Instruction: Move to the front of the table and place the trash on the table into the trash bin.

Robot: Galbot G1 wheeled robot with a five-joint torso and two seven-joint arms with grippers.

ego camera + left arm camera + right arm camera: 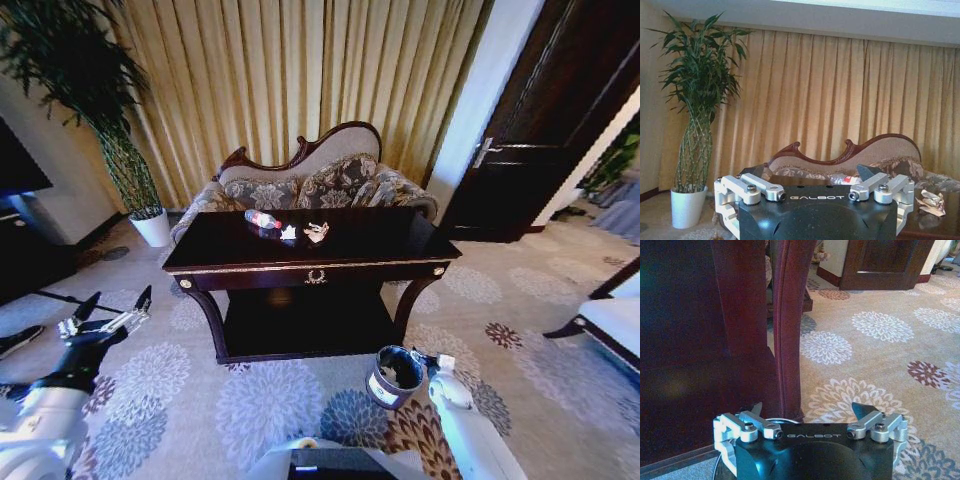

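Head view shows the table (pixel 400 240), dark and glossy with gold trim, a gold wreath on its front, curved legs and a low shelf, standing before a sofa (pixel 300 180) and tan curtains (pixel 300 70). On its top, toward the left and near the back edge, lies the bottle (pixel 263 219), clear with a red label, on its side. Just beside it on the right are the paper scraps (pixel 316 232), small, white and crumpled; a smaller white scrap lies between them and the bottle. The bin (pixel 394 375), round and dark grey with a white label and black liner, stands on the flowered carpet (pixel 180 400) in front of the table's right leg.

The left gripper (pixel 115 305) is held level, higher than the table top, left of the table and well apart from it, its fingers spread wide. In the left wrist view the same gripper (pixel 817 172) faces the sofa with wide-spread fingers; the bottle (pixel 850 179) is mostly hidden behind it and only a bit of red shows, while the scraps (pixel 930 202) sit on the table edge (pixel 940 225). A potted plant (pixel 695 125) stands by the curtains.

The right gripper (pixel 430 362) is just beside the bin, touching or nearly so; I cannot tell which. In the right wrist view its fingers (pixel 864 412) stand wide apart, close to a table leg (pixel 787 330), and a thin curved rim, probably the bin's, peeks above the gripper body.
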